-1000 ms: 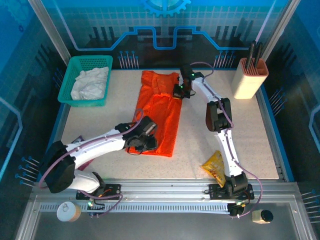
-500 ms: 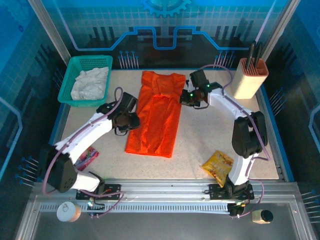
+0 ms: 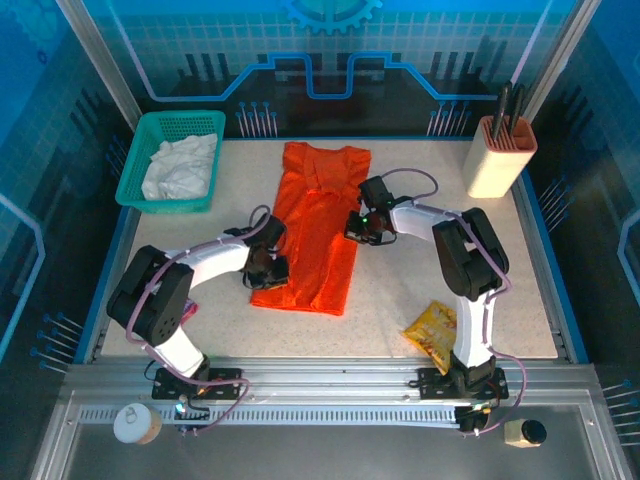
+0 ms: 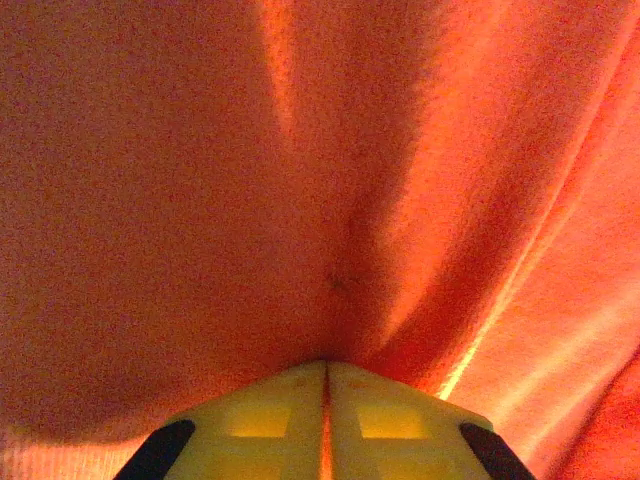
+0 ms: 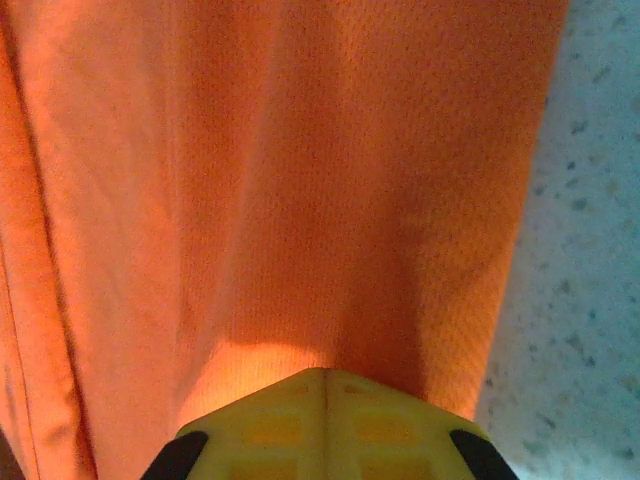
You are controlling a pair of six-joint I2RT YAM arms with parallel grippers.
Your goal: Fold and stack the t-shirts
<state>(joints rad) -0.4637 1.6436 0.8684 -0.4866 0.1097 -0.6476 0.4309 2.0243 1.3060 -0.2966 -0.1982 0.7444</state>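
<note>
Between the two grippers lies the orange t-shirt (image 3: 318,215), folded into a long narrow strip on the table (image 3: 420,260), collar end away from the arm bases. The left gripper (image 3: 272,268) sits at one side edge near the hem. Its yellow fingers (image 4: 270,420) are pressed together with cloth puckering into the tips, so it is gripping the shirt. The right gripper (image 3: 358,226) sits at the opposite edge, nearer mid-length. Its fingers (image 5: 380,420) meet too, but whether cloth is pinched between them I cannot tell. Well beyond the left gripper, the white t-shirt (image 3: 182,165) lies crumpled in a green basket (image 3: 165,205).

The orange shirt looks light, thin and limp. It will likely sag from any single hold, and its layers may slip apart. Pinching through all layers at both side edges, level with each other, seems best for a crosswise fold. No brand, label or lettering shows on either shirt. The print on the snack packet (image 3: 432,330) by the right arm's base is too small to read.
</note>
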